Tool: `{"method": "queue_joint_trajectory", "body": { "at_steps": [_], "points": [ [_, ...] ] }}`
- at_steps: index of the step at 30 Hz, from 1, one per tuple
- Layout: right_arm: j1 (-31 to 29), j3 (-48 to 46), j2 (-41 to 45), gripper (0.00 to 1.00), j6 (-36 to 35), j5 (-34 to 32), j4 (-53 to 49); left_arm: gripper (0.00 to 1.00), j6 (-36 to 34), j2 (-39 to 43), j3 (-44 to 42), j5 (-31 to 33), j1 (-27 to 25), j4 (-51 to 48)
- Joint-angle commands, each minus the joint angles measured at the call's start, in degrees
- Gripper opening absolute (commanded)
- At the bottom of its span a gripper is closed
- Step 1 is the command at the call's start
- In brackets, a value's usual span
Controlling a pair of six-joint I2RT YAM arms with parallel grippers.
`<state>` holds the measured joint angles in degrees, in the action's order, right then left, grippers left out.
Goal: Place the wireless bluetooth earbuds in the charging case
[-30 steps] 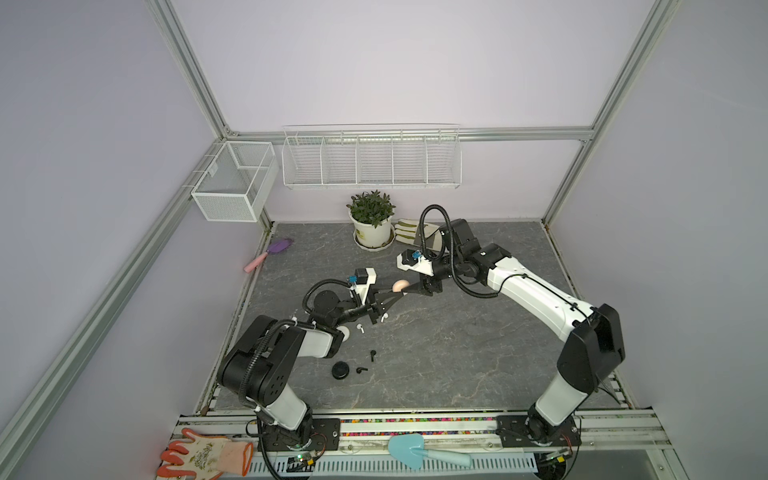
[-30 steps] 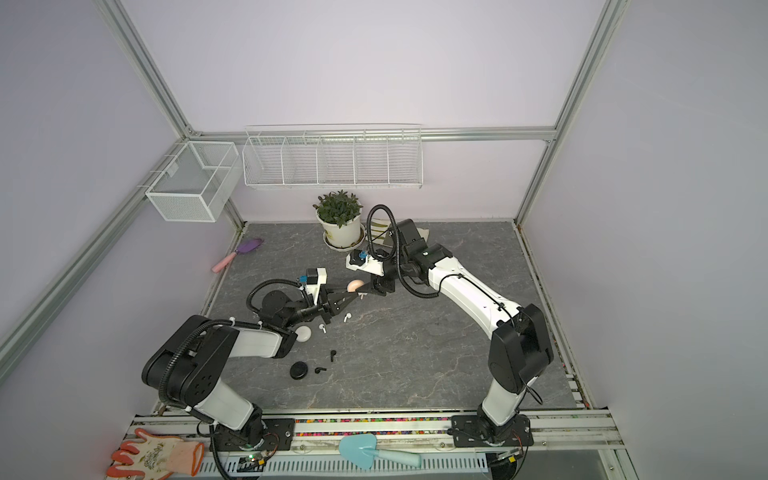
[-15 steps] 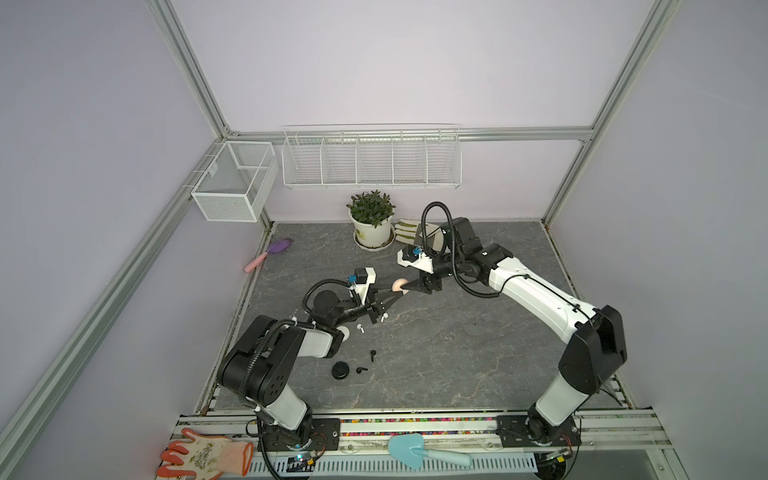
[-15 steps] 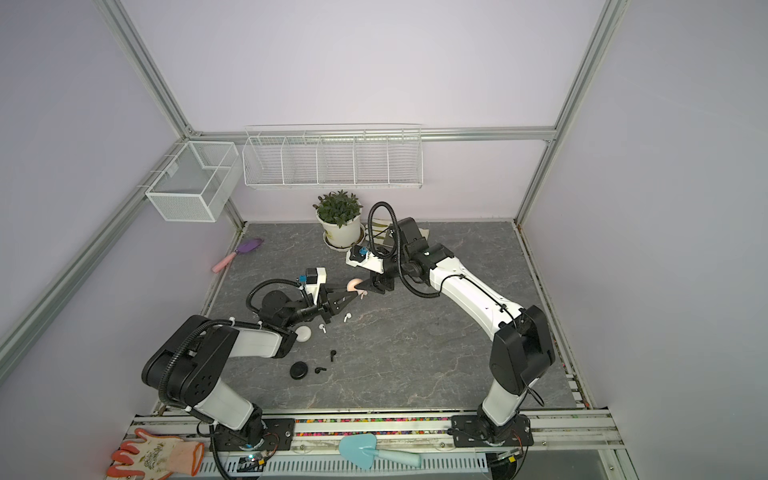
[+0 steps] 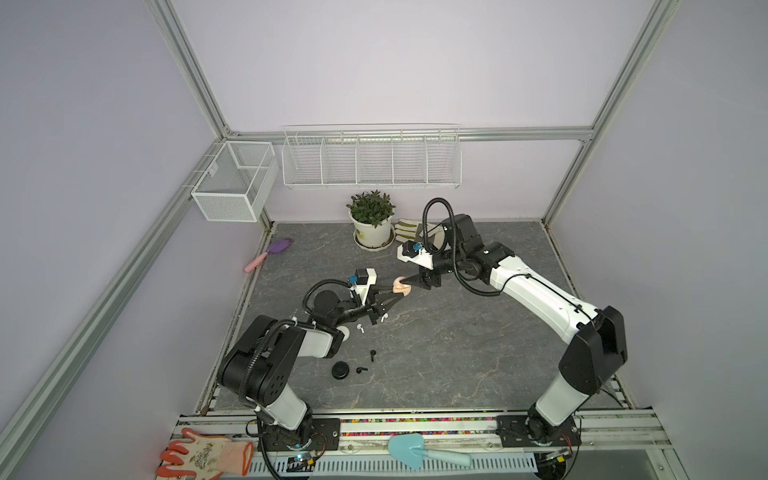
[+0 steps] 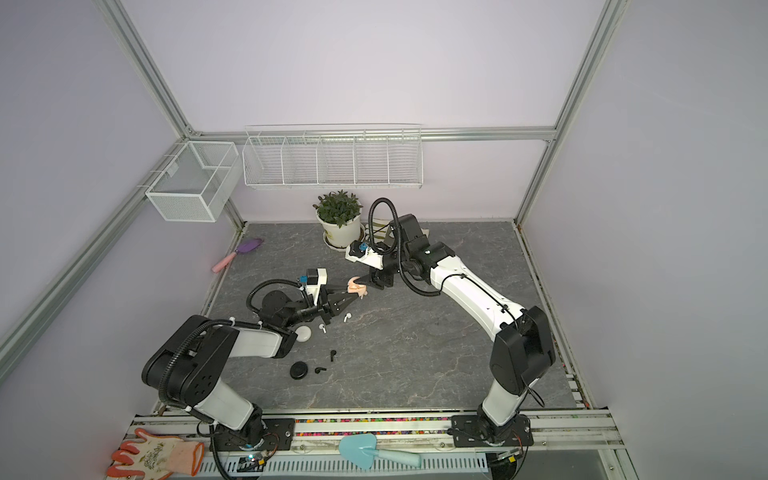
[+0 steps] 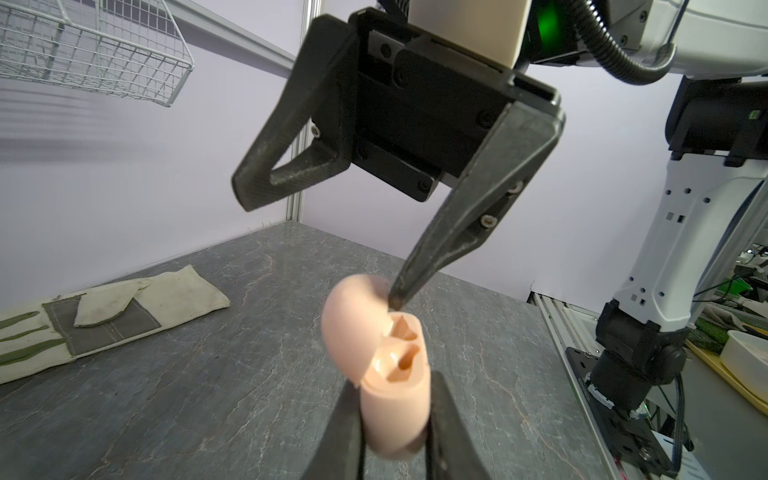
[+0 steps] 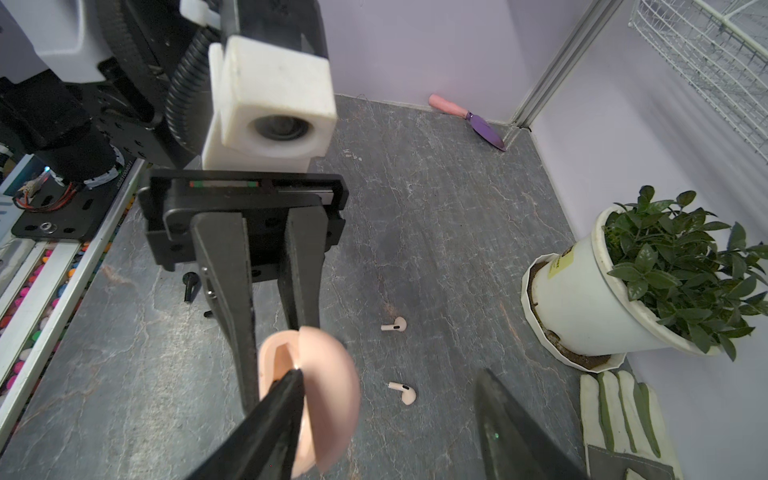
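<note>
Left hand [image 5: 394, 293]: pinching the pink case [image 7: 392, 419] by its base, lid [image 7: 353, 328] open.
Right hand [image 7: 320, 249]: spread, one fingertip [image 7: 401, 297] touching the lid's edge.
Earbuds [image 8: 394, 324]: loose on the desk [image 5: 457, 332] below the left hand, none held.
Handling: probably light, hard and slippery; pinch gently across the stem.
</note>
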<state>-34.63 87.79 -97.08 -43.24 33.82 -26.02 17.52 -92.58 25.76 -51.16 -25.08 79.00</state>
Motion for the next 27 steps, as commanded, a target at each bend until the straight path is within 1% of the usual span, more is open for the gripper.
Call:
{"method": "queue_joint_trajectory", "body": {
  "at_steps": [1,5,7,9,10,11,12,13,14,15,17,19,21,24,27],
  "points": [
    [0.2,1.7,-0.5,0.67,0.7,0.2,0.9,0.0,0.0,-0.2,0.1,-1.3,-0.2,2.0],
    [0.4,3.1,-1.4,0.68,1.7,-0.8,0.1,0.0,0.1,-0.2,0.0,-1.1,-0.1,2.0],
    [0.4,4.4,-0.9,0.69,4.6,-1.6,-0.5,0.0,0.9,-0.2,-0.5,-0.6,-0.1,2.1],
    [0.5,4.0,0.3,0.73,14.2,-2.0,2.4,0.0,2.5,0.7,-1.3,1.0,-0.1,2.1],
    [0.6,2.7,0.9,0.76,21.6,-3.4,5.7,0.0,3.2,1.9,-2.0,2.3,-0.1,2.1],
    [0.7,1.1,1.1,0.76,29.9,-6.0,9.5,0.0,4.0,3.2,-2.7,3.4,0.0,2.0],
    [0.8,-0.1,0.5,0.72,38.6,-9.6,12.9,0.0,5.1,4.7,-3.6,4.3,0.5,2.0],
    [1.1,-0.3,-0.8,0.69,45.6,-12.7,13.8,0.0,6.2,6.2,-4.5,5.2,1.2,2.0],
    [1.5,-0.1,-2.8,0.65,51.3,-13.9,13.9,0.0,7.4,7.5,-5.2,6.1,2.0,2.0],
    [2.2,0.8,-5.2,0.62,55.4,-13.6,12.9,0.0,8.5,8.7,-6.0,7.3,3.0,2.0],
    [3.3,5.2,-9.7,0.59,62.2,-16.1,7.2,0.0,10.4,10.4,-7.0,8.5,4.4,1.9],
    [3.4,9.4,-14.0,0.59,65.1,-16.3,3.0,0.0,11.1,11.4,-7.9,10.6,4.6,2.0],
    [1.9,11.5,-17.3,0.56,66.9,-16.7,2.1,0.0,12.3,11.8,-7.9,11.2,4.6,1.9],
    [-1.0,14.4,-21.0,0.53,66.7,-20.8,-0.2,0.0,14.7,12.4,-7.7,12.3,4.7,2.0],
    [-3.5,18.1,-25.5,0.54,66.5,-22.0,-3.1,0.0,14.9,15.1,-8.9,13.1,4.8,1.4]
  ]
}}
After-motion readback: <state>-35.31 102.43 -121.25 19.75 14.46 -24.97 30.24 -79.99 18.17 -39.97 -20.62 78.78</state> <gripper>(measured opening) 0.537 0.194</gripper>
